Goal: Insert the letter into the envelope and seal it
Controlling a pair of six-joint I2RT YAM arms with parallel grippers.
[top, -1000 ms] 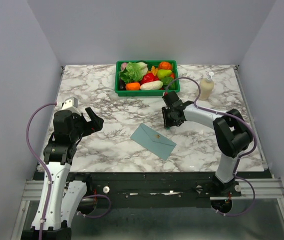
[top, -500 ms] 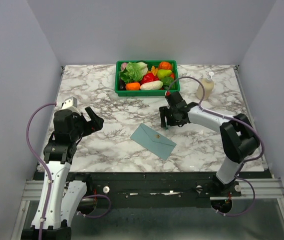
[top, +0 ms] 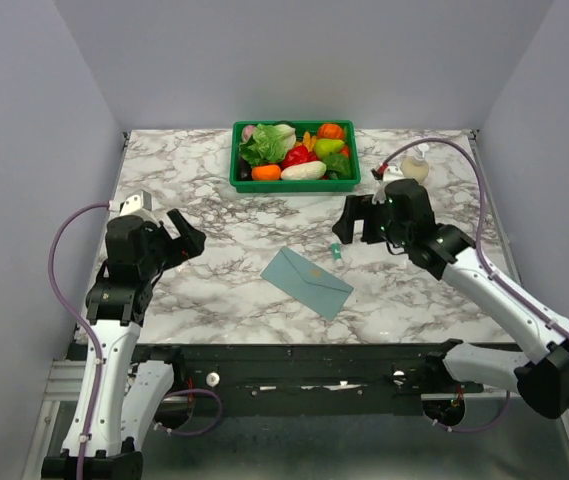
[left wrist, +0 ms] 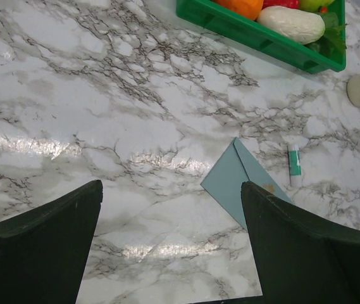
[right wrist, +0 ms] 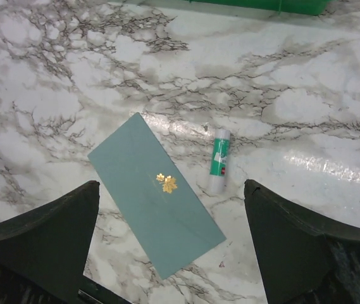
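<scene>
We see the marble table closed in by grey walls on the left, back and right, with its near edge along the black rail where the arms are bolted; the left half and the near right corner are bare marble, so there is open room on both sides of the middle. A green crate full of toy vegetables sits against the far edge, well apart from everything else. The left gripper hangs over the left side with its jaws spread wide and nothing between them. The right gripper hovers right of centre above the table, jaws likewise wide apart and holding nothing.

The envelope lies flat on the marble near the front middle, turned at a slant, between the two grippers and touched by neither; its edges are free all round. A cream pump bottle stands upright near the far right corner, behind the right arm. A glue stick lies on its side just beside the envelope's far right edge, not touching it; its label is green and white, the writing too small for us to read. A small gold leaf mark shows on the envelope's upper face.
</scene>
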